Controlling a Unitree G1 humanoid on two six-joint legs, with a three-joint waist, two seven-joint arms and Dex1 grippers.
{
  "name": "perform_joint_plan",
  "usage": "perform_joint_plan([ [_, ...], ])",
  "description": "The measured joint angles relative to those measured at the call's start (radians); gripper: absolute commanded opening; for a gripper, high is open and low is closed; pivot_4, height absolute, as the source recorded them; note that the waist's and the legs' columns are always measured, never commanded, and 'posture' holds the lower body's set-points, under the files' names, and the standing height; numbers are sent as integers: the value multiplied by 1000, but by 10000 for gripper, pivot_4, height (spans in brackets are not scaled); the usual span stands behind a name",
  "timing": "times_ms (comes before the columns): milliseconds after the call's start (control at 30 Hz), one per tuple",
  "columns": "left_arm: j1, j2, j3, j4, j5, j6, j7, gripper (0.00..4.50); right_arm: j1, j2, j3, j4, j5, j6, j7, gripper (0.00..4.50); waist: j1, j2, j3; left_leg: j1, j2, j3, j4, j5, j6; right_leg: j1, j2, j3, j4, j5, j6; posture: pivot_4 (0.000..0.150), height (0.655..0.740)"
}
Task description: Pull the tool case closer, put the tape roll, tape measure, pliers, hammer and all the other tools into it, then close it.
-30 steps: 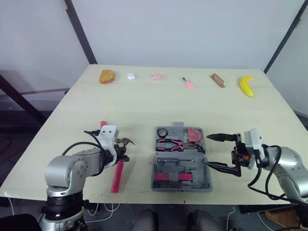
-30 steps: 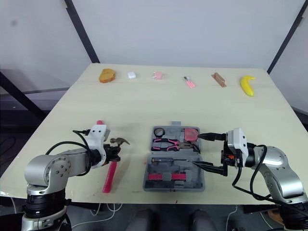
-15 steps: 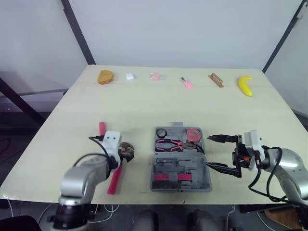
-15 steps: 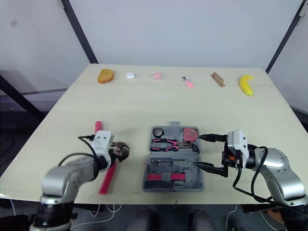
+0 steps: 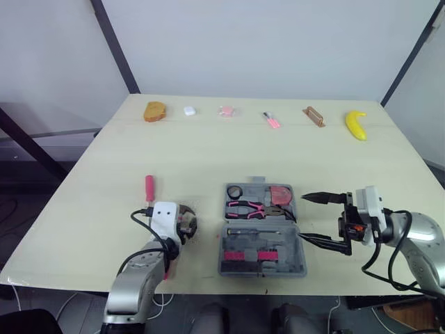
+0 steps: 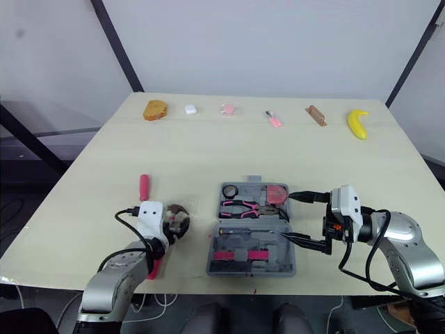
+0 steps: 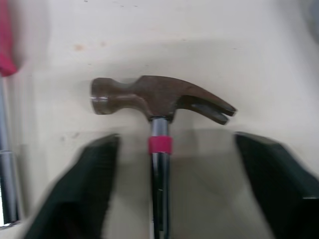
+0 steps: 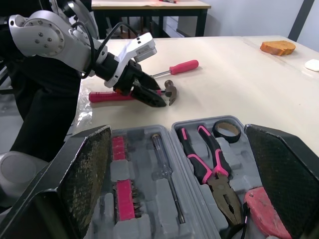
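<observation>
Item count: tool case [image 5: 281, 243], 1; hammer [image 7: 159, 97], 1; pliers [image 5: 254, 208], 1; tape roll [image 5: 234, 191], 1; tape measure [image 5: 280, 194], 1; loose screwdriver [image 5: 149, 186], 1; banana [image 5: 356, 125], 1

This looks like a robot test lab rather than a home or a working shop. A plain pale bench [image 5: 208, 153] stands alone before bare white walls [image 5: 264, 42], with black frame bars [image 5: 115, 45] slanting up behind it. Small unrelated props lie spaced in a row along the bench's far edge, among them a banana [image 5: 355, 124] and a bread-coloured piece [image 5: 154, 110]. An open tool case [image 5: 292, 263] sits near the front edge, and the right wrist view shows a second bench [image 8: 149, 5] on dark legs beyond.
</observation>
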Motion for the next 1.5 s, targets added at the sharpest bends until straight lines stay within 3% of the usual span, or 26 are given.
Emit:
perform_joint_plan([
  [33, 0, 0, 0, 6, 2, -8, -1, 17619, -1, 0, 0, 0, 0, 0, 0, 45000, 0, 0, 0, 0, 0, 0, 0, 0, 0, 0, 0, 0, 0, 0, 0, 1500, 7400],
  [733, 11, -28, 29, 99, 30, -170, -61, 17619, -8, 2, 3, 2, -11, -2, -16, 45000, -1, 6, -3, 1, 0, 0, 0, 0, 0, 0, 0, 0, 0, 0, 0, 1500, 7400],
  [833, 11, -35, 36, 105, 27, -179, -66, 9930, -9, 2, 3, 4, -14, -2, -16, 45000, -1, 7, -4, 1, 0, 0, 0, 0, 0, 0, 0, 0, 0, 0, 0, 1500, 7400],
  [900, 8, -37, 46, 110, 26, -181, -68, 1726, -10, 2, 3, 5, -18, -2, -17, 45000, -1, 7, -4, 1, 0, 0, 0, 0, 0, 0, 0, -1, 0, 0, 0, 1500, 7400],
  [933, 6, -34, 49, 113, 25, -182, -74, 603, -11, 2, 3, 5, -19, -3, -17, 45000, -1, 7, -4, 1, 0, 0, 0, 0, 0, 0, 0, 0, 0, 0, 0, 1500, 7400],
  [1400, -2, -1, 44, 128, 46, -182, -105, 482, -6, 12, 3, 5, -26, -11, -18, 45000, -1, 8, -5, 1, 0, 0, 0, 0, 0, 0, 1, 0, 0, 0, 0, 1500, 7400],
  [1500, 1, 83, 36, 114, 53, -171, -167, 482, 4, 22, 2, 5, -16, -11, -17, 45000, -2, 6, -3, 0, 0, 0, -1, 0, 0, 0, 1, -1, 0, 0, 0, 1500, 7400],
])
